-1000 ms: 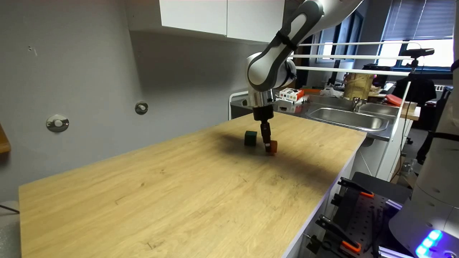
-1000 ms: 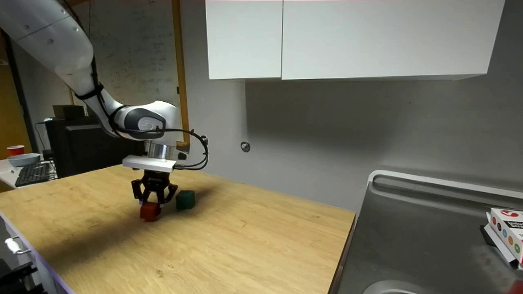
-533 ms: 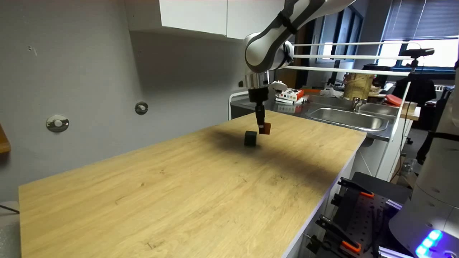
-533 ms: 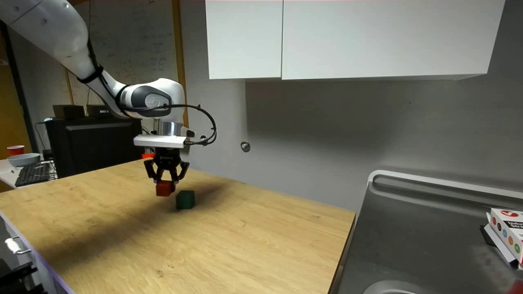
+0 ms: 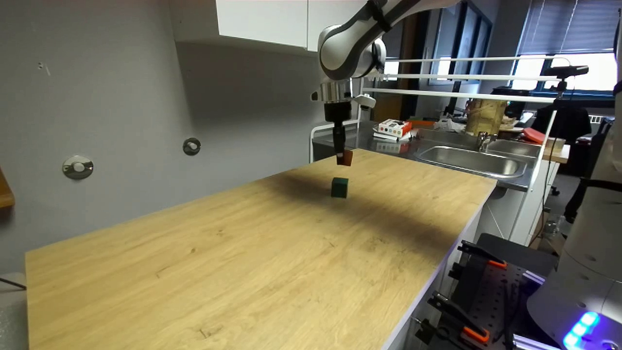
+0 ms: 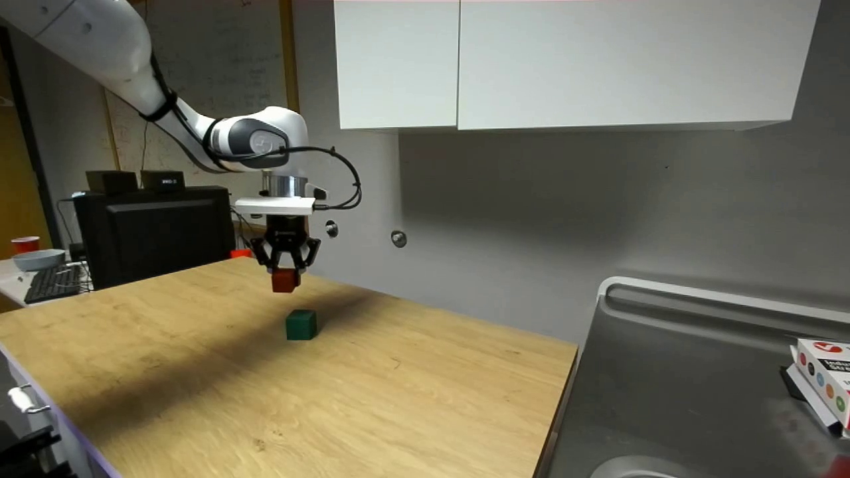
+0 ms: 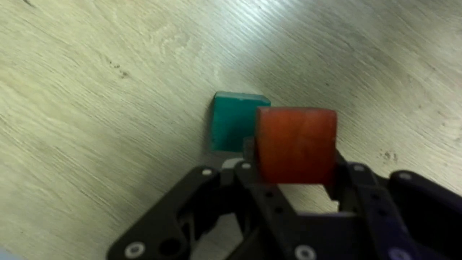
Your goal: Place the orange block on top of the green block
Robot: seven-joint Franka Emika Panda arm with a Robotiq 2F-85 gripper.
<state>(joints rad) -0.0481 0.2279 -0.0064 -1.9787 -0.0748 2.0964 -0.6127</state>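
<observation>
The orange block (image 6: 285, 281) is held between the fingertips of my gripper (image 6: 286, 271), clear of the wooden worktop. It also shows in an exterior view (image 5: 346, 158) and, large, in the wrist view (image 7: 296, 144). The green block (image 6: 301, 324) rests on the worktop, also seen in an exterior view (image 5: 339, 187). The orange block hangs above the green block's height and a little to the side, apart from it. In the wrist view the green block (image 7: 232, 121) lies below and left of the orange block, which hides its right part.
The wooden worktop (image 5: 218, 262) runs along a grey wall. White cabinets (image 6: 564, 60) hang above at the back. A metal sink (image 5: 471, 160) and a small white box (image 5: 394, 128) are beyond the worktop's end. A black monitor (image 6: 169, 239) stands behind it.
My gripper has lifted the orange block off the worktop and carried it up and toward the wall, closer over the green block. The green block has not moved.
</observation>
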